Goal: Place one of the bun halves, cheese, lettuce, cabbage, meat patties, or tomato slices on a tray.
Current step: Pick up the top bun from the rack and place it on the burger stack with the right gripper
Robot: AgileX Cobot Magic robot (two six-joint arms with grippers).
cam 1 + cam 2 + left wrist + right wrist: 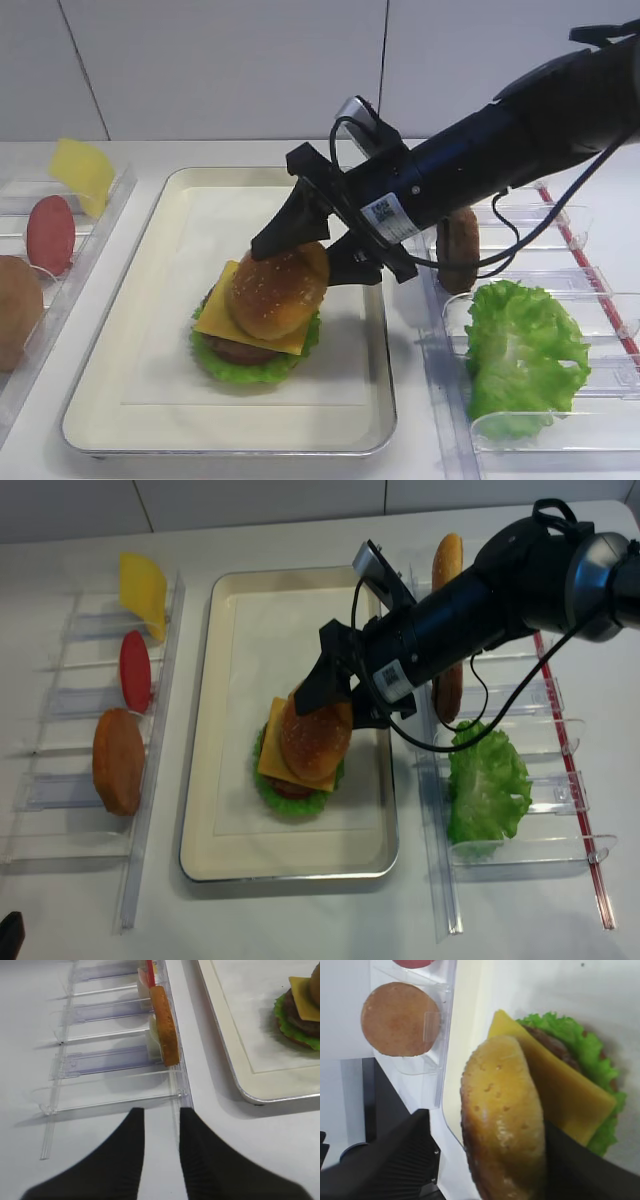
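A sesame bun top leans tilted on a stack of cheese, meat patty and lettuce on the cream tray. My right gripper straddles the bun. In the right wrist view the bun lies against the right finger, while a strip of white shows between it and the left finger, so the jaws stand open around it. My left gripper hovers open and empty over the table beside the left rack. Cabbage is not in view.
The left clear rack holds a cheese slice, a tomato slice and a flatter bun half. The right rack holds loose lettuce, a patty and an upright bun.
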